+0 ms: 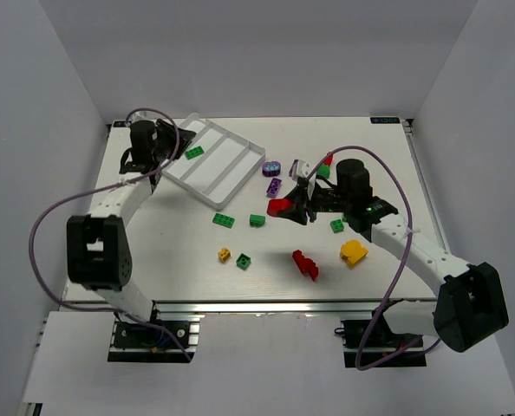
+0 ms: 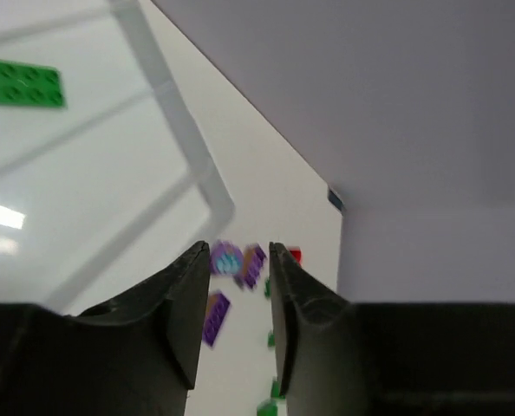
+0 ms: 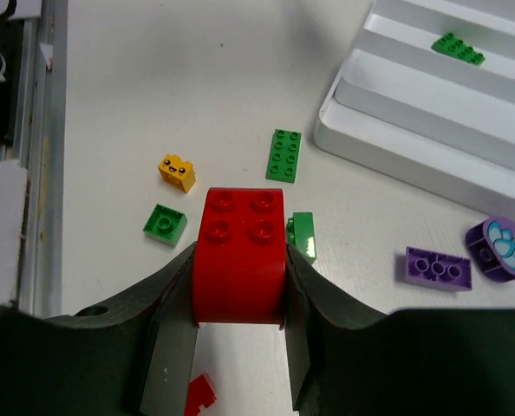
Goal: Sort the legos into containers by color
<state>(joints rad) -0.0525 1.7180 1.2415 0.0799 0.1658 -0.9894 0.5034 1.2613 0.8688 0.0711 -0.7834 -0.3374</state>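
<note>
Right gripper (image 3: 240,249) pinches red curved brick (image 3: 240,282) by its sides, presumably for carrying to white tray (image 3: 431,130); left gripper (image 2: 238,260) narrowly parted, empty, near green plate (image 2: 19,82).

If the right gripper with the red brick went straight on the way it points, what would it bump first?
Probably the small green brick just ahead of the red brick in the right gripper. The flat green brick lies beyond. Its height is unclear, so it might pass over.

We see a white table (image 1: 162,251) bearing a white tray (image 1: 231,165) at far left; loose legos (image 1: 224,220), green, purple, red and yellow-orange, lie right of it
</note>
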